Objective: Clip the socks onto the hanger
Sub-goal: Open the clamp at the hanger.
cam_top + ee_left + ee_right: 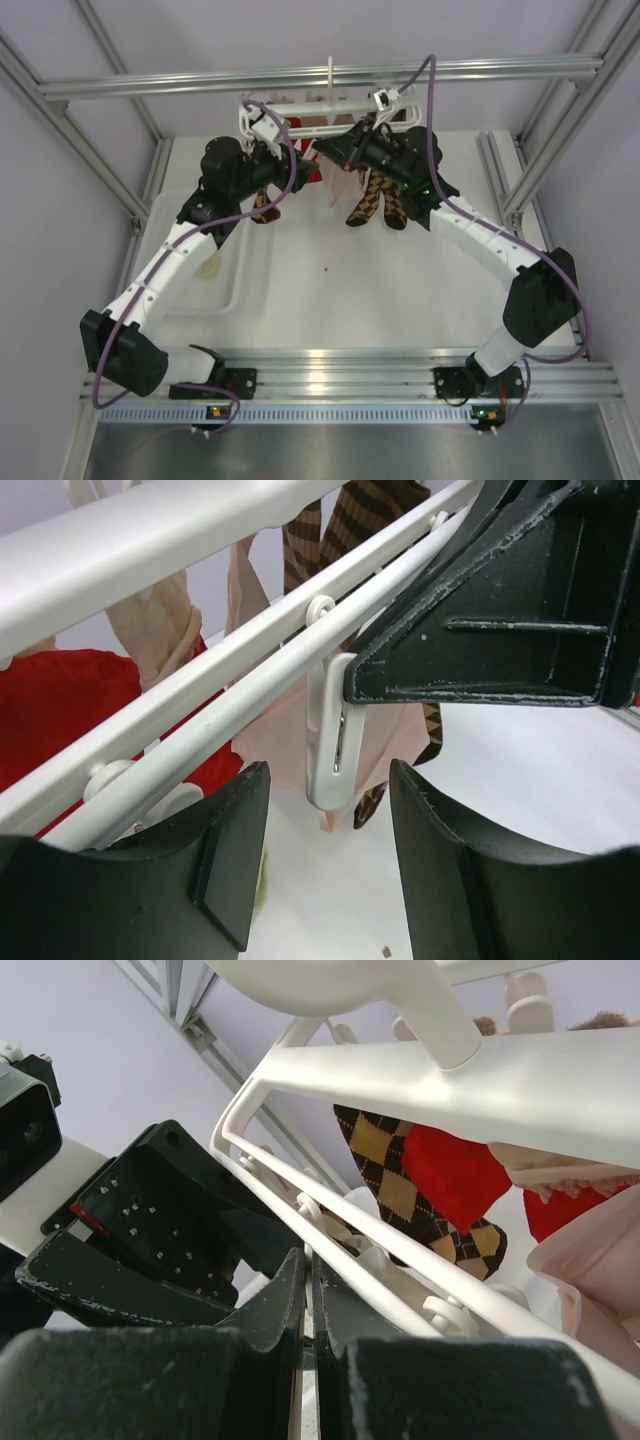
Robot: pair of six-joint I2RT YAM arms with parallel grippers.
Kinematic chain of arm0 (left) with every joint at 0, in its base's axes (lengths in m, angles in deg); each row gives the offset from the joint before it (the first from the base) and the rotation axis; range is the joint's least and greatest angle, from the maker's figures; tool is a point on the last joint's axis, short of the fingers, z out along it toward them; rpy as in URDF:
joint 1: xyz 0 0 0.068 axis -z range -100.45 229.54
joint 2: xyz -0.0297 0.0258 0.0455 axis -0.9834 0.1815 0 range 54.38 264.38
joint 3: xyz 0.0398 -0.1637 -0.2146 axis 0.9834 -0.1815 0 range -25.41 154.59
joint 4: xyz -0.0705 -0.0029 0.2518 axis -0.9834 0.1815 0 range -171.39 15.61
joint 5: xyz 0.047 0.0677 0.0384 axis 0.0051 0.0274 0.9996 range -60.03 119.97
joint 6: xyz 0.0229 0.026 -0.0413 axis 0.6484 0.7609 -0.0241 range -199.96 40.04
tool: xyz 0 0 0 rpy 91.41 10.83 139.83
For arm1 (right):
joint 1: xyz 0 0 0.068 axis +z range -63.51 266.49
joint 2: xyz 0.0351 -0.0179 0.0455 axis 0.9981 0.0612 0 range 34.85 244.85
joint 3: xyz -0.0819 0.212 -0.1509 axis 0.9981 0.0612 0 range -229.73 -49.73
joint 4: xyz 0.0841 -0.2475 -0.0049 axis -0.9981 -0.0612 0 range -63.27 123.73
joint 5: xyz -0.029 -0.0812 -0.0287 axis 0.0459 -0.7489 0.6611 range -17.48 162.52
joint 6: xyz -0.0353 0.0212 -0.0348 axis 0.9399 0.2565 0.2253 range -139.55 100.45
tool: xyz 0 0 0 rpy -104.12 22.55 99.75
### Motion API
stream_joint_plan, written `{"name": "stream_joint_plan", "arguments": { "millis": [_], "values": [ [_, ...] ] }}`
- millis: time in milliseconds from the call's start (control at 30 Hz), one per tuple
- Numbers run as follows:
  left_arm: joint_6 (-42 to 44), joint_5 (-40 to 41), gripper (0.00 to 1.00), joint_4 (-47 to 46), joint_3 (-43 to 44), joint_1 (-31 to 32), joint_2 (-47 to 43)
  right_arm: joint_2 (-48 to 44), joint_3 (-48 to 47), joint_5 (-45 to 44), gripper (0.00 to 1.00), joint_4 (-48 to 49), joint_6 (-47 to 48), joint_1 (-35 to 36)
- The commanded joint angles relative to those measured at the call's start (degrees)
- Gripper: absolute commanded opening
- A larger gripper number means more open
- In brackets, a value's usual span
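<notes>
The white hanger (300, 103) hangs from the top bar, and its rails cross the left wrist view (200, 695) and the right wrist view (420, 1070). My right gripper (312, 1270) is shut on the top of a white clip (335, 740) that dangles from a rail. The right gripper also shows as a black shape in the left wrist view (352, 685). My left gripper (328, 810) is open and empty just below that clip, one finger on each side. One pale cream-yellow sock (208, 265) lies in the tray, and a greenish sliver of it (262, 880) shows behind my left finger.
Brown argyle socks (375, 205), a pink sock (340, 185) and red socks (455, 1175) hang from the hanger. A beige sock (150, 630) hangs behind the rails. A white tray (240, 290) sits at the left on the table. Aluminium frame posts stand at both sides.
</notes>
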Motion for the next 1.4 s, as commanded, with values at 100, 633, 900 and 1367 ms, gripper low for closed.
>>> {"name": "stream_joint_plan", "arguments": {
  "millis": [100,633,900,1367],
  "values": [
    [3.6,1.1,0.54,-1.5,4.0,1.1,2.0,0.2,-2.9,0.6,0.00,-0.7,1.5,0.4],
    [3.3,0.1,0.00,-1.4,3.6,2.0,2.3,-1.6,-3.0,-1.6,0.38,-4.4,-0.9,-1.2],
    [2.3,0.6,0.00,-1.2,4.1,2.0,2.5,-3.8,0.9,-3.7,0.54,-2.2,-4.9,-2.0],
    [1.7,-3.1,0.00,-2.4,2.7,2.0,1.7,-3.2,0.7,-3.1,0.64,-2.5,-6.5,-1.9]
  ]
}}
